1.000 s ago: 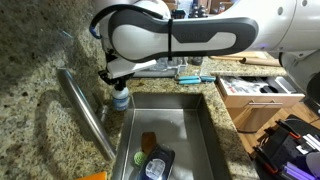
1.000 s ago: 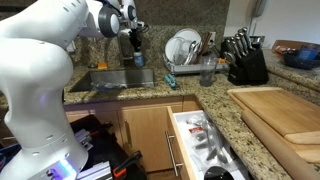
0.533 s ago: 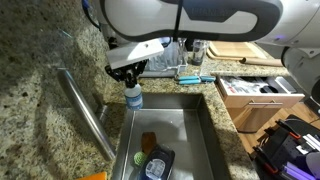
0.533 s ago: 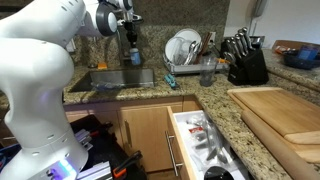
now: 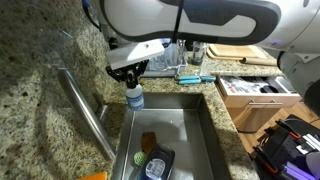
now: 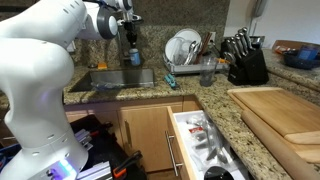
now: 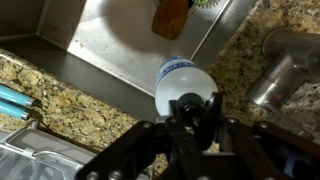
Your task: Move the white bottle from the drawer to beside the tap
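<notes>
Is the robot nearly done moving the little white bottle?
Nearly. Done: the white bottle is out of the open drawer. In hand: the gripper is shut on its top, holding it at a corner of the sink by the tap. Left: set it on the counter beside the tap and let go.

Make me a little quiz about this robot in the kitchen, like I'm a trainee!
1. True or false: the end effector is shut on the white bottle.
2. Is the drawer open or closed?
3. Where does the white bottle hang? A: over the cutting board. B: at the sink corner near the tap. C: inside the drawer.
Key: 1 true; 2 open; 3 B.
</notes>
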You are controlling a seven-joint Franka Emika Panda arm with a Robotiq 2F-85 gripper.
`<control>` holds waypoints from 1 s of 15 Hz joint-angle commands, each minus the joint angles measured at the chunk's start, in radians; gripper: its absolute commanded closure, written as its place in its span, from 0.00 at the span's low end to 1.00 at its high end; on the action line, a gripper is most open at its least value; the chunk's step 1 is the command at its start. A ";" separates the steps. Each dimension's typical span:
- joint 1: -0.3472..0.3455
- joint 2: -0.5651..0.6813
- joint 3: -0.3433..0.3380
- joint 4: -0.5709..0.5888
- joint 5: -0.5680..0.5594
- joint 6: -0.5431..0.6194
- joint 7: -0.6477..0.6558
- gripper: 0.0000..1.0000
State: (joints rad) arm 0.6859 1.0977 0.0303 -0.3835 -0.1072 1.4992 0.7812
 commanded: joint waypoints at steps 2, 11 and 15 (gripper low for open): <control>-0.022 0.002 0.015 -0.023 0.028 0.054 0.024 0.94; -0.005 0.065 -0.011 0.081 0.022 0.090 0.042 0.94; -0.021 0.056 -0.005 0.013 0.037 0.176 0.058 0.94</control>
State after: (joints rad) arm 0.6733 1.1425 0.0285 -0.3700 -0.0956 1.6278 0.8338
